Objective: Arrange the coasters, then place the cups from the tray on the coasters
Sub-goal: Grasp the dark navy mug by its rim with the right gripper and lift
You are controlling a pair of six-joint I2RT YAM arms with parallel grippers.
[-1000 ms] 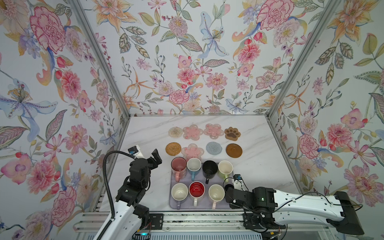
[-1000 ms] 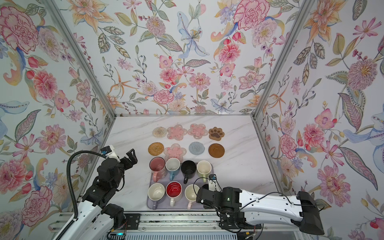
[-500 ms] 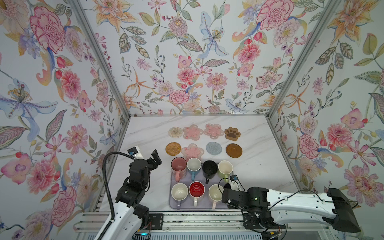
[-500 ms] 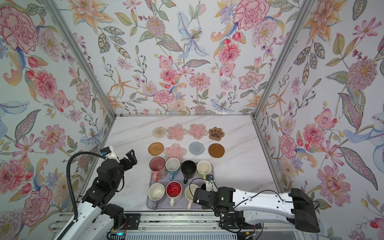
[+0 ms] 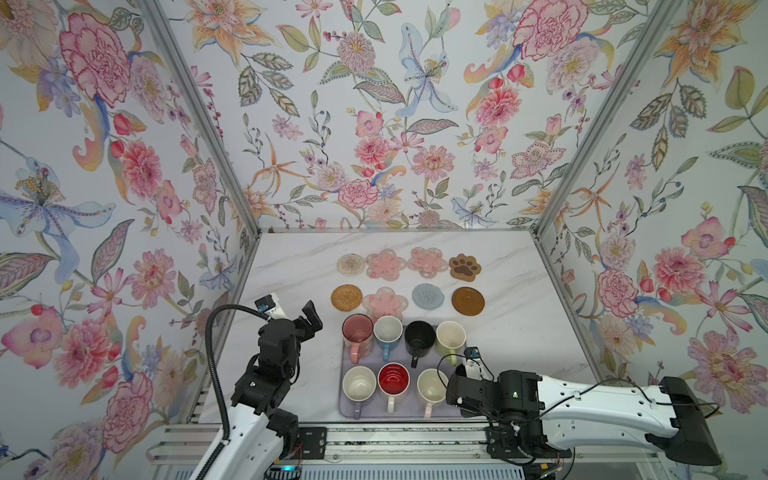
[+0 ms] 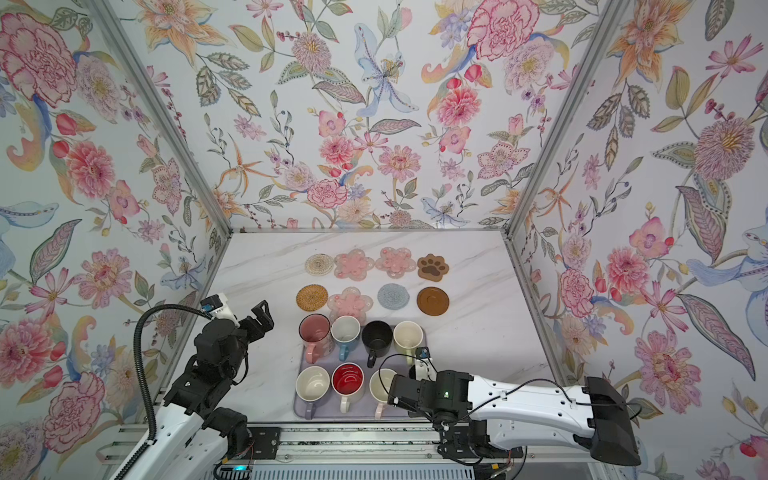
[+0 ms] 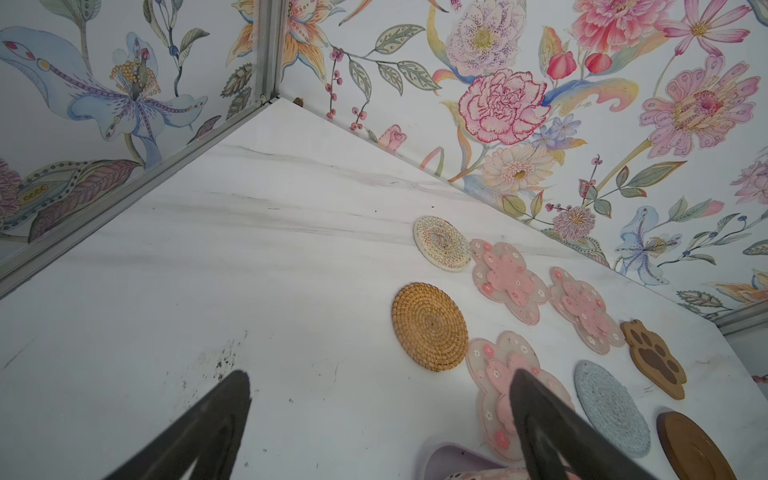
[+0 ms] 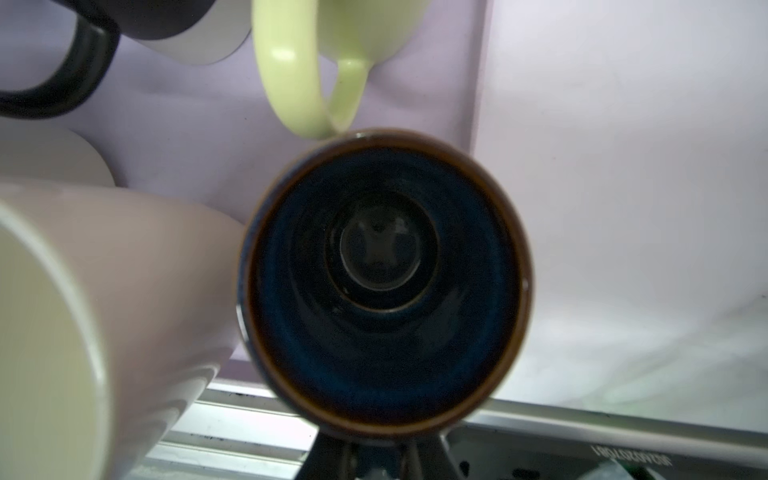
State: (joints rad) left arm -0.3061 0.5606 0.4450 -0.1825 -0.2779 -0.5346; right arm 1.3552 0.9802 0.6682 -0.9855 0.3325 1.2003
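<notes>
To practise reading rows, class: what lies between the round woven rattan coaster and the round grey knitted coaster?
A pink translucent flower-shaped coaster, shown in both top views and the left wrist view.

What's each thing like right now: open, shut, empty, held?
Left claw: open, empty.
Right claw: shut on the navy cup.
Navy cup: empty, gripped.
Other cups: seven, upright, empty, on the tray.
Coasters: eight, flat, two rows, all bare.
Tray: flat on the table.
</notes>
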